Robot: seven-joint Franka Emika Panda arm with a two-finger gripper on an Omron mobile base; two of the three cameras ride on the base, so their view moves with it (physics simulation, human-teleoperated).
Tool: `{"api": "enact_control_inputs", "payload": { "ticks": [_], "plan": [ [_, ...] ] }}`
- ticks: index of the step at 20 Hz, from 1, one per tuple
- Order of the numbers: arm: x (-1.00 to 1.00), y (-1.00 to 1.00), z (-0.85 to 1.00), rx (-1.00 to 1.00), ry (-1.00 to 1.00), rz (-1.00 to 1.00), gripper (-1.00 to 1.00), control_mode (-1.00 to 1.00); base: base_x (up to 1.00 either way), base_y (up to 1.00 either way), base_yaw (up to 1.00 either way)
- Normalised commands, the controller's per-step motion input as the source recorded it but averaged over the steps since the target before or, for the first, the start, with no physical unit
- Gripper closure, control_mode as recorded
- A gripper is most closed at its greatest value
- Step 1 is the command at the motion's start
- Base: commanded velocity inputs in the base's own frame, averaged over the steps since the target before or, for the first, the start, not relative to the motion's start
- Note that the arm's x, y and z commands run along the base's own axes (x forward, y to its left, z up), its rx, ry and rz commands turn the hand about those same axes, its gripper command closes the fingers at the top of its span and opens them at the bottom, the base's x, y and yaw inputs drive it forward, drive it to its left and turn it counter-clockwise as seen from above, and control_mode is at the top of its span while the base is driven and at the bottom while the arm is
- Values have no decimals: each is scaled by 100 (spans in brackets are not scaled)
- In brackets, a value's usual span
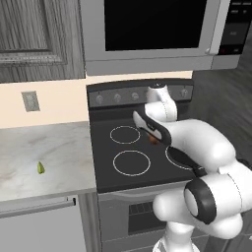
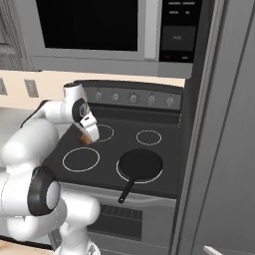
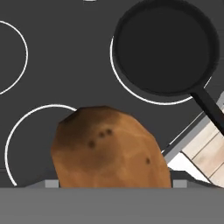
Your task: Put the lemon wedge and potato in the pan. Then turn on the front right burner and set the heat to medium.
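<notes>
Gripper (image 2: 85, 135) pinching the potato (image 3: 110, 148), jaws spread wide around it, hanging above the black cooktop (image 2: 164, 149) between the left rings. In the hand view, potato at 6 o'clock, large and close against the claw; pan (image 3: 165, 48) at 1 o'clock, apart from it, handle running toward 4 o'clock. Pan seated on the front right burner (image 2: 140, 166), empty. Lemon wedge (image 1: 41, 168) on the marble counter (image 1: 59, 147), at 9 o'clock from the stove, well apart from the claw.
</notes>
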Motion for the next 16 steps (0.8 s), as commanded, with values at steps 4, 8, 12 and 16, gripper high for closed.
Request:
{"api": "enact_control_inputs", "payload": {
  "ticks": [4,8,12,16],
  "plan": [
    [0,-100,0,0,0,0,100,-100,0,0,0],
    [0,-100,0,0,0,0,100,-100,0,0,0],
    [0,-100,0,0,0,0,100,-100,0,0,0],
    [0,-94,-2,0,0,0,100,-100,0,0,0]
  ]
}}
